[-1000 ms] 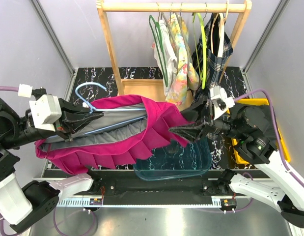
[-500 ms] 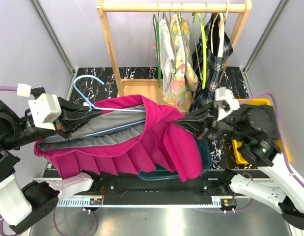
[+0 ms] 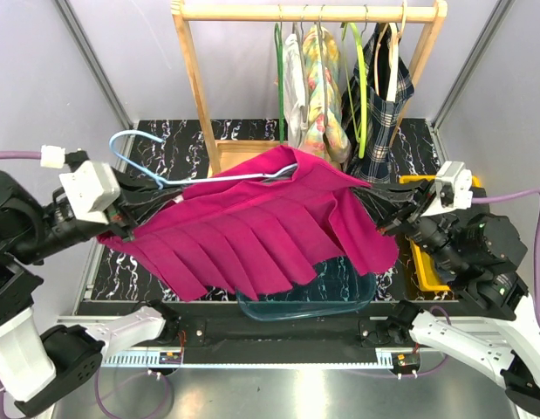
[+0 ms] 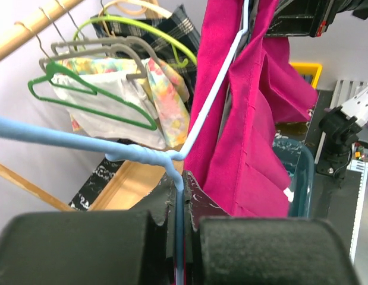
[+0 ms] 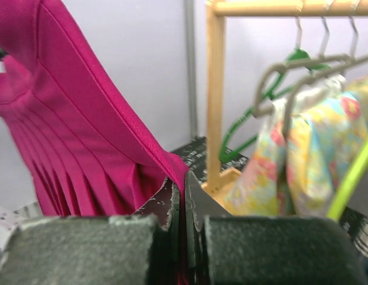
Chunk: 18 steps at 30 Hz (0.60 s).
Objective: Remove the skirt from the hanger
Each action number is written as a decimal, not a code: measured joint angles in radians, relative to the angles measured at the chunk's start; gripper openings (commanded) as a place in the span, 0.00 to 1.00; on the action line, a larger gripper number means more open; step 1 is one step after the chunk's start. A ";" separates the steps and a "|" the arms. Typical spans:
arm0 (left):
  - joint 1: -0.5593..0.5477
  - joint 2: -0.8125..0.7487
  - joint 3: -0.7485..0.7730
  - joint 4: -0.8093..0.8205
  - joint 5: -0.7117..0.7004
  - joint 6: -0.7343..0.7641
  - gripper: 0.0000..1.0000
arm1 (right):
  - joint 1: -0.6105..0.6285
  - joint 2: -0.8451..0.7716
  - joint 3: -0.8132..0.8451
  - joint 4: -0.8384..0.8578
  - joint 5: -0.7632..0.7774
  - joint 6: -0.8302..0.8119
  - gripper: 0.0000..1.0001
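A magenta pleated skirt [image 3: 252,227] is stretched flat between my two arms above the table. The light-blue wire hanger [image 3: 139,140] pokes out of the skirt's left end, its far tip showing at the skirt's upper edge [image 3: 287,172]. My left gripper [image 3: 156,196] is shut on the hanger's blue wire [image 4: 181,196], just below the twisted neck. My right gripper [image 3: 383,194] is shut on the skirt's waistband [image 5: 172,169]; the fabric is pinched between its black fingers [image 5: 198,205]. The skirt [image 4: 255,119] hangs right of the wire in the left wrist view.
A wooden rack [image 3: 200,96] stands at the back with green hangers [image 3: 278,70], a floral garment [image 3: 322,96] and a plaid garment [image 3: 379,105]. A teal bin [image 3: 339,292] sits below the skirt. A yellow bin [image 3: 422,262] lies at the right.
The right gripper has shut on the skirt's edge and pulled it right. The skirt has spread flat, covering the grey lining, and the hanger end now shows at its top edge.
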 measured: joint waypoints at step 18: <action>-0.013 -0.100 -0.033 0.124 -0.138 0.026 0.00 | -0.003 -0.149 -0.121 -0.081 0.393 -0.012 0.00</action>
